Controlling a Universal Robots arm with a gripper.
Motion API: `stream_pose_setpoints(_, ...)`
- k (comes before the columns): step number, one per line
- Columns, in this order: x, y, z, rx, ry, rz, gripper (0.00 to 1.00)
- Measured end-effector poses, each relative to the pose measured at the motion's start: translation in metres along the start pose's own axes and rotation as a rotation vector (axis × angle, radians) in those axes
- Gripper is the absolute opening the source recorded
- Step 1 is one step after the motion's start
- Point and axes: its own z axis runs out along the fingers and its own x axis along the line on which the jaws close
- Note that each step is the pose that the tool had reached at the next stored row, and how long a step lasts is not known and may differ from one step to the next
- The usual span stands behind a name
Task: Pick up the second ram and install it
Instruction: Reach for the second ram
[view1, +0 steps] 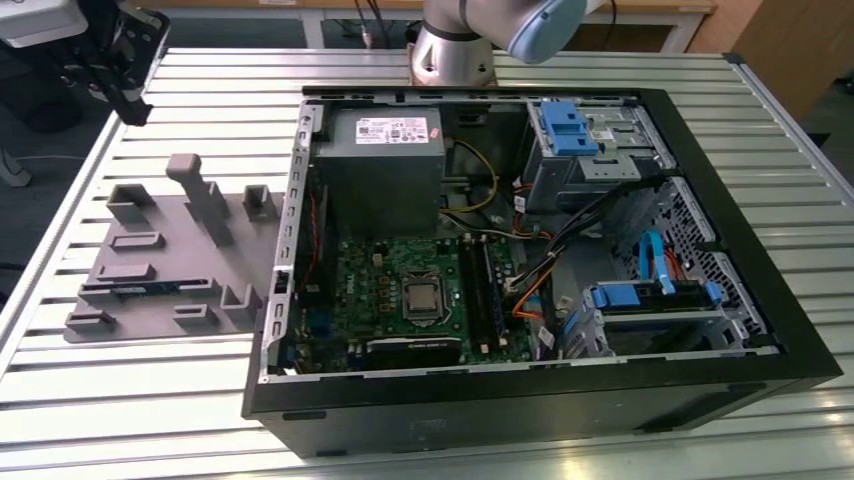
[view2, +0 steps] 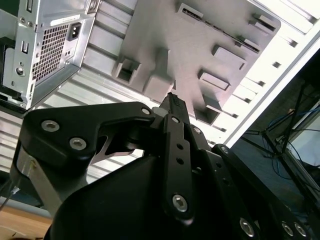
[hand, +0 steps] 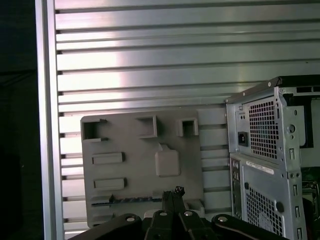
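The second ram (view1: 134, 290) is a thin bluish stick lying on edge in the long slot of a grey holder block (view1: 167, 250) at the exterior view's left. In the first wrist view the ram (hand: 132, 199) is a dark strip in the holder's (hand: 140, 165) slot, just left of the fingertips. My gripper (view1: 131, 112) hangs high over the table's far left corner, well above and apart from the holder. In both wrist views its gripper (hand: 174, 191) (view2: 173, 98) fingers are pressed together with nothing between them.
An open black computer case (view1: 534, 390) lies on its side on the slatted aluminium table (view1: 200, 110), right of the holder. Inside are the green motherboard (view1: 400, 300) with dark memory slots (view1: 477, 290), a grey power supply (view1: 380, 165), blue drive latches (view1: 567, 125) and cables. The arm's base (view1: 451, 55) stands behind the case.
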Motion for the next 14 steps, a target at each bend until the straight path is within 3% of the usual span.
stream_pose_setpoints(6,0.0109,-0.0072,-0.0003,0.0001,0.0,0.0,0.11)
stream_pose_setpoints(14,0.0323,-0.0118,-0.0006,0.0001,0.0001,0.0,0.11)
